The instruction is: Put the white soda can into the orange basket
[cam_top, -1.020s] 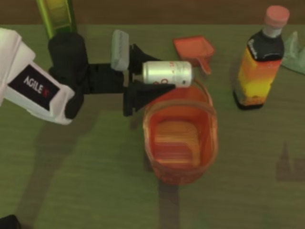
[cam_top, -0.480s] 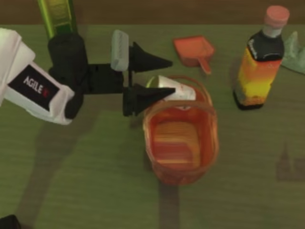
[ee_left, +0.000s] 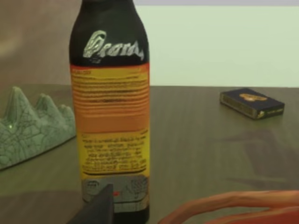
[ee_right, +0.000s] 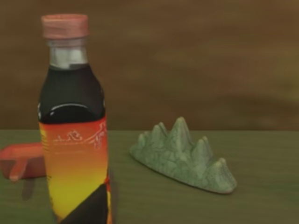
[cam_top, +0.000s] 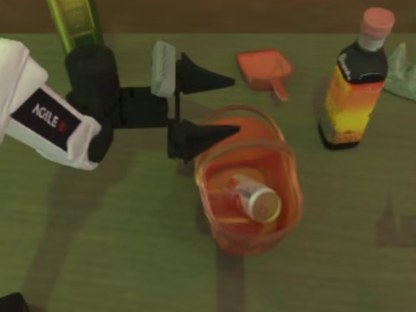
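Note:
The white soda can [cam_top: 255, 197] lies on its side inside the orange basket [cam_top: 290, 170], its metallic end facing the near right. The basket's arched handle [cam_top: 244, 109] crosses above it. My left gripper [cam_top: 234, 105] hovers open over the basket's far-left rim with nothing between its black fingers [cam_top: 201, 133]. One finger [ee_left: 98, 207] shows in the left wrist view, to the left of the basket's handle [ee_left: 224, 203]. My right gripper [ee_right: 93, 207] is outside the top view; only a dark part of it shows in the right wrist view.
A dark bottle [cam_top: 354, 91] with an orange-yellow label and pink cap stands at the back right. Beside it lies a green mountain-shaped ceramic piece [cam_top: 403, 75]. A small orange scoop tray [cam_top: 265, 68] sits behind the basket. A tall green bottle [cam_top: 75, 23] stands at the back left. A dark box [ee_left: 252, 103] lies farther off.
My left gripper opened and released the can. The can tipped off the fingers and dropped into the basket, where it now lies. The arm itself has barely moved.

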